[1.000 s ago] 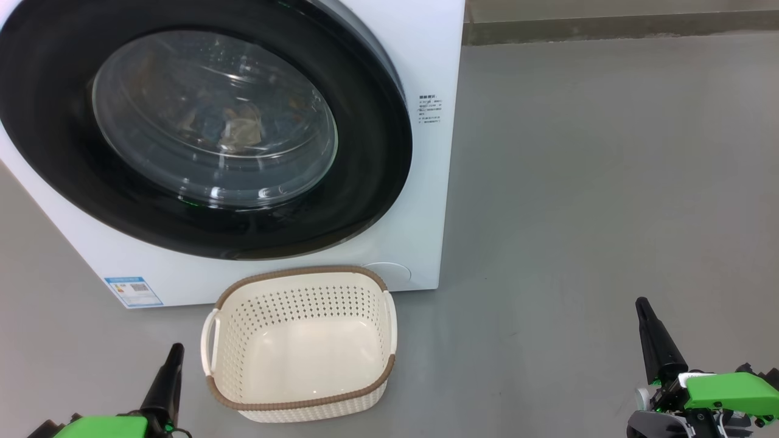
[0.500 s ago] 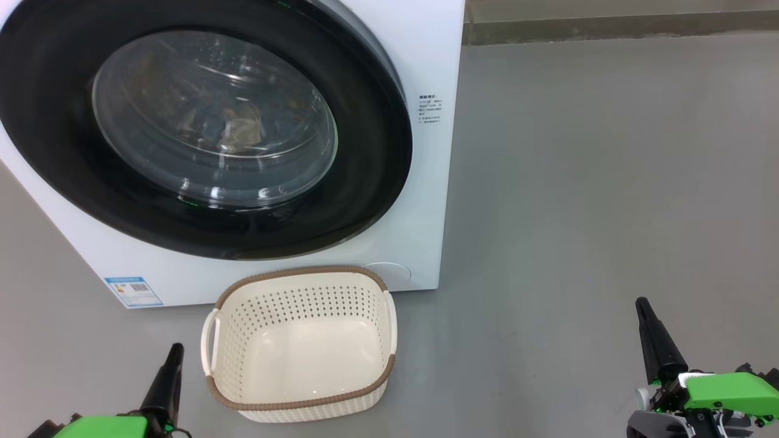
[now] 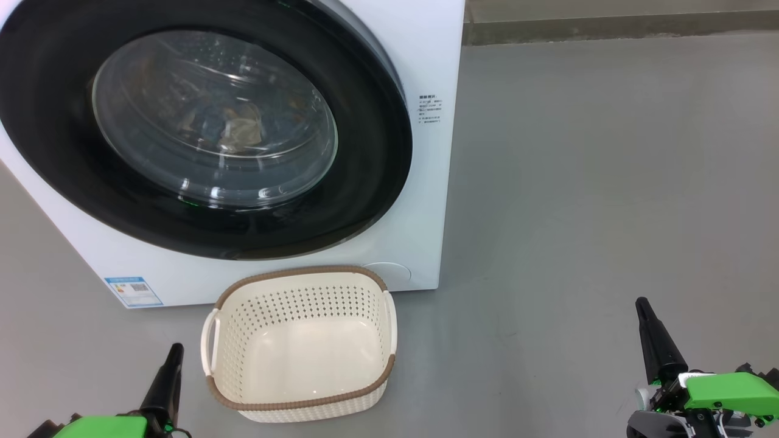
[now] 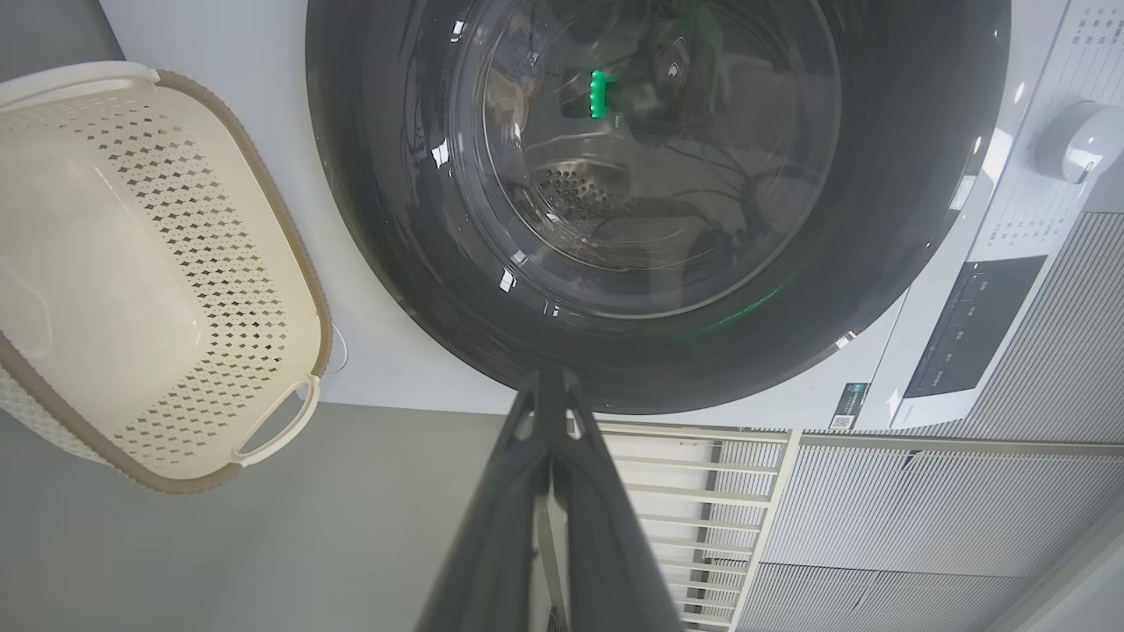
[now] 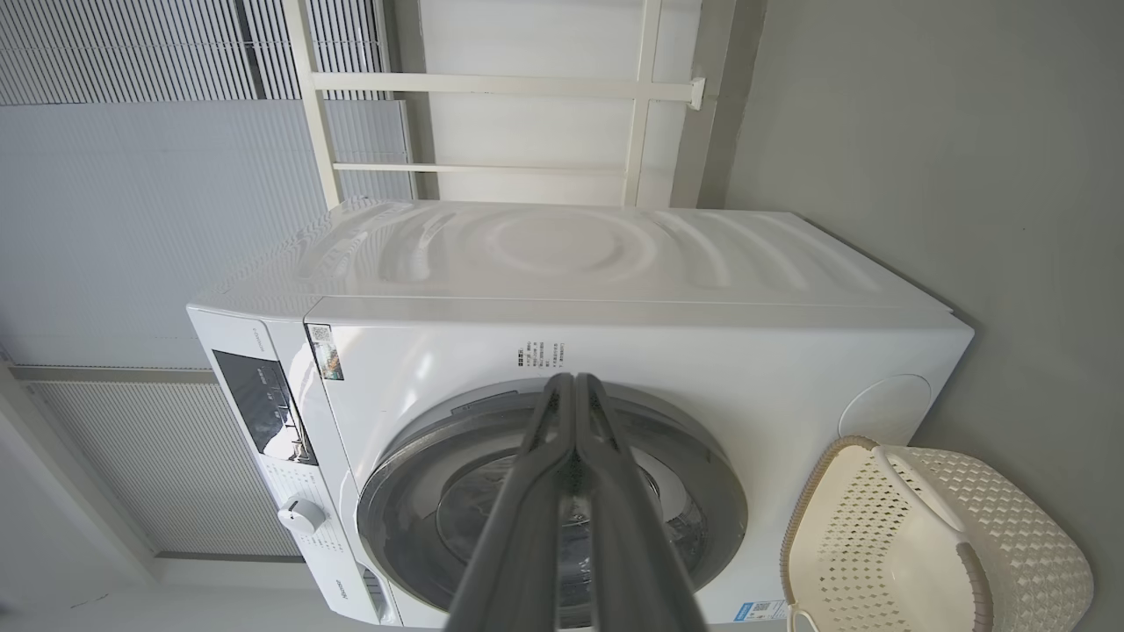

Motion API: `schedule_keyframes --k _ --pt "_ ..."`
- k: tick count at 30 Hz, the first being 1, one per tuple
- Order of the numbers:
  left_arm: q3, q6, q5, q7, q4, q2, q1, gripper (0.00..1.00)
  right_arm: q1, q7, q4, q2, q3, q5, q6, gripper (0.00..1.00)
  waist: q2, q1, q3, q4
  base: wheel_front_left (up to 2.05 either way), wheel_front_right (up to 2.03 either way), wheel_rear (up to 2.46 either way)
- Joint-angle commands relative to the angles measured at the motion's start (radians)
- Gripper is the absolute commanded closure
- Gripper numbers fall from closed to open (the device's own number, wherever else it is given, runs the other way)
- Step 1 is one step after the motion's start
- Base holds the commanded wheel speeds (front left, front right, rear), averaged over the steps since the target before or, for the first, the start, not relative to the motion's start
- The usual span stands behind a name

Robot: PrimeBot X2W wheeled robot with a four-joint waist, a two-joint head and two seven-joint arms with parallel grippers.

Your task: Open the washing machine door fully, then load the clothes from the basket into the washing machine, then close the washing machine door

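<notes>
Well, nothing has moved in the last second. The washing machine door [image 3: 201, 131] is shut on the washing machine [image 3: 426, 55], and the clothes [image 3: 240, 131] show dimly behind its glass, so the job looks done. I count one machine, one door and one basket [image 3: 302, 269], empty on the floor [image 3: 578, 182] right in front. How many clothes, I cannot tell. The left gripper [image 3: 175, 350] and the right gripper [image 3: 641, 304] make two, both low, fingers closed on nothing.
</notes>
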State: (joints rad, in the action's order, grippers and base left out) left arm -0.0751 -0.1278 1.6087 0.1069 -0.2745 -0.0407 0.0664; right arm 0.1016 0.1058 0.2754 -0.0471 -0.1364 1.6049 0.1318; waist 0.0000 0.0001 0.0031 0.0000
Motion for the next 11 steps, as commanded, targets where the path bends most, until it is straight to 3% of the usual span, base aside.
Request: schedule_keyframes --k 1,11 --pt "-0.036 -0.003 0.002 0.004 0.029 -0.012 0.041 1.0 0.006 0.008 -0.031 -0.003 0.022 0.004 -0.001 1.0 0.0 0.0 0.0 0.0 0.0 0.0 0.0" --pt "-0.037 -0.003 0.002 0.005 0.029 -0.012 0.041 1.0 0.006 0.008 -0.031 -0.003 0.023 0.004 -0.001 1.0 0.0 0.0 0.0 0.0 0.0 0.0 0.0"
